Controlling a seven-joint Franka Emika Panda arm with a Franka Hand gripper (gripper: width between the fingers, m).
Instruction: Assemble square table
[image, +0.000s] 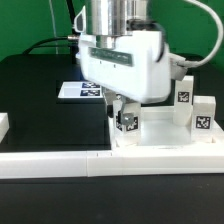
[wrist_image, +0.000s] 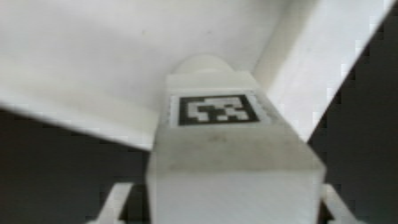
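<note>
Square table top: lay flat on the black table at the exterior view's right, with its near edge close to the long white rail along the table's near side. Left wide bare black room on the exterior view's left. Had the marker board beyond its far-left corner, well apart and partly hidden by the arm. Stood two tagged legs upright at the right, one farther and one nearer; could not tell whether on the top or just behind it.

Gripper: hung over the top's left part, clamped on a third leg, tag facing the camera, lower end at or just above the white surface; contact unclear.

From the wrist view: looked straight down the gripped leg, tag uppermost. Showed the top's raised rim running past the leg's tip, unseen from outside. Showed pale fingers pressed against the leg's flanks, and dark table beyond the top's edges on both sides.
</note>
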